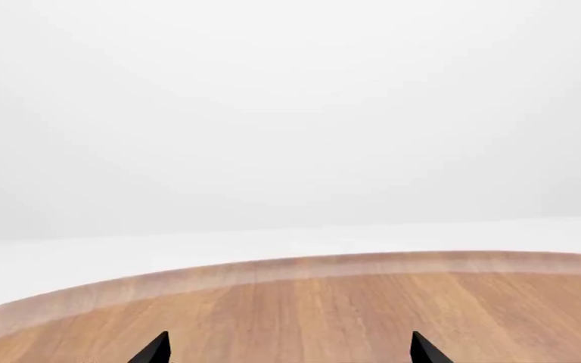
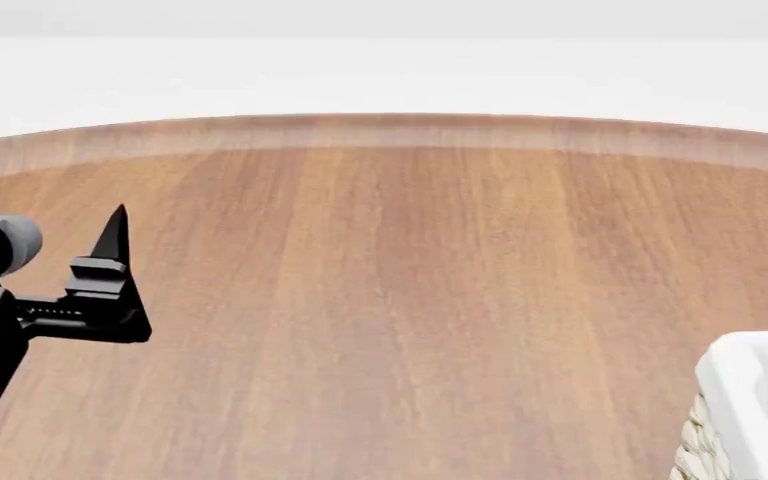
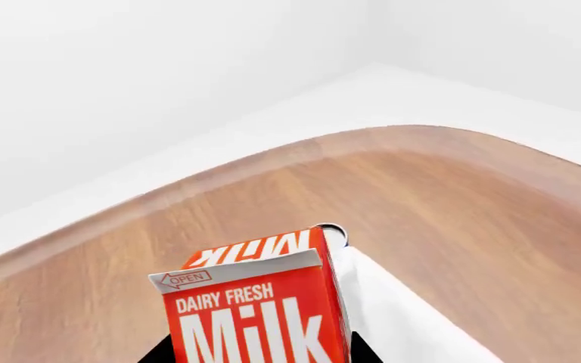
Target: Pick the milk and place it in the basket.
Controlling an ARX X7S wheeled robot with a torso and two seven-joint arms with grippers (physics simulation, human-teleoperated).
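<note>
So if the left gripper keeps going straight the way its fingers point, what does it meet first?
Probably nothing. The left gripper points across the bare brown wooden table toward its rounded far edge, with no object in line in the head or left wrist views. Its height above the surface is unclear.

Milk (image 3: 255,310) hides right gripper; basket (image 2: 758,400) cut off.

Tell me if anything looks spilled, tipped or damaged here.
Nothing stands out. The milk looks intact, close in front of the right wrist camera, beside the basket's white liner. The table shows no spill. The left gripper is open over bare wood.
</note>
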